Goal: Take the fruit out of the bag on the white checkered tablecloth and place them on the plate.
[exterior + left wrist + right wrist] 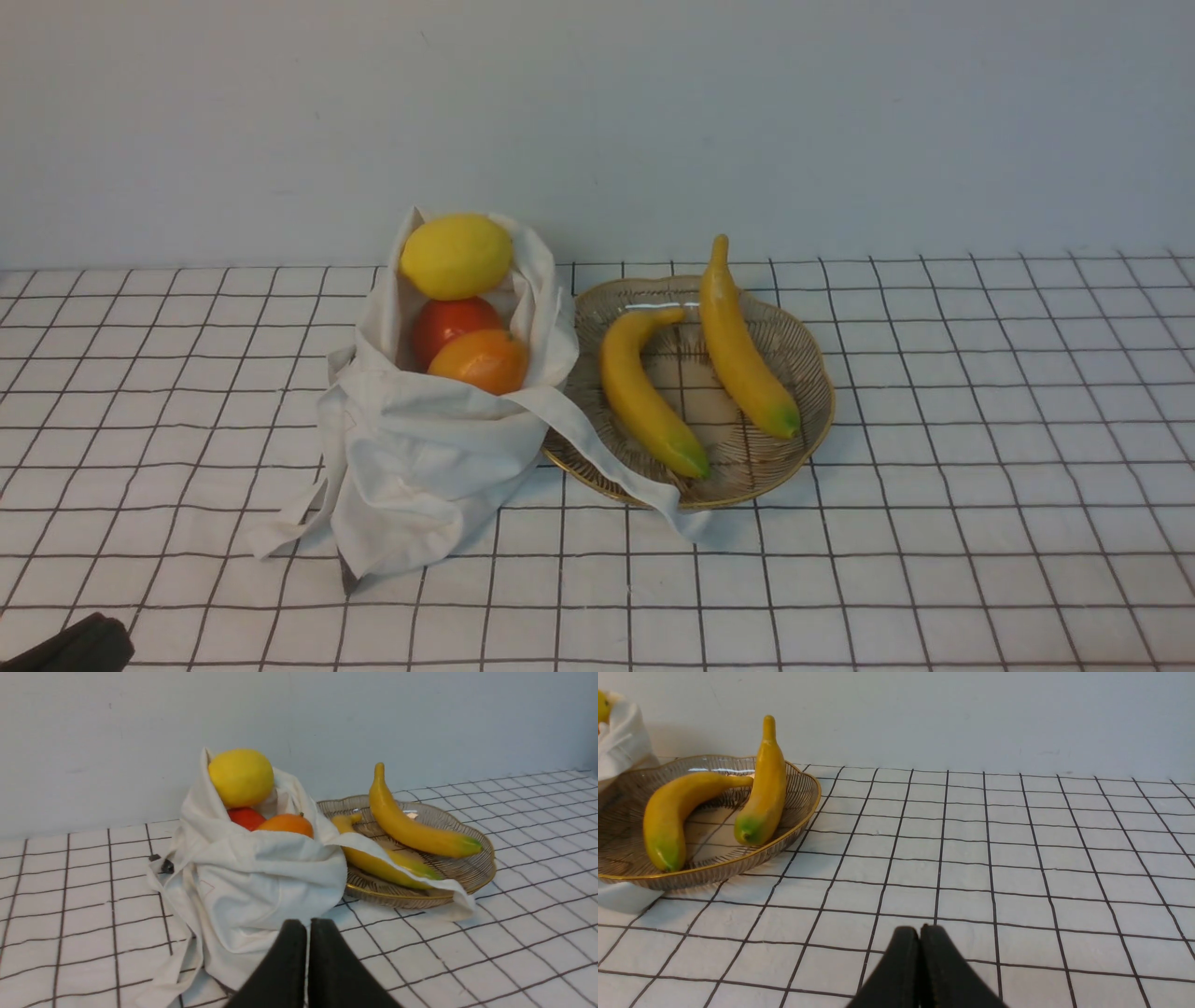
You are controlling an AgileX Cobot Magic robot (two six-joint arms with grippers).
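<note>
An off-white cloth bag point(420, 448) sits on the white checkered tablecloth point(980, 467), its mouth open. Inside it lie a yellow lemon point(457, 256), a round red fruit point(450, 323) and an orange point(481, 361). Right beside the bag stands the gold-rimmed ribbed glass plate point(810, 359) with two bananas point(644, 397) point(742, 350) in it. One bag strap point(607, 457) drapes over the plate's near rim. My left gripper point(308, 926) is shut and empty, high up and well short of the bag point(261, 877). My right gripper point(919, 932) is shut and empty over bare cloth, to the right of the plate point(803, 812).
A plain pale wall point(747, 112) runs along the back edge of the tablecloth. A dark piece of the left arm point(70, 649) shows at the near left corner in the front view.
</note>
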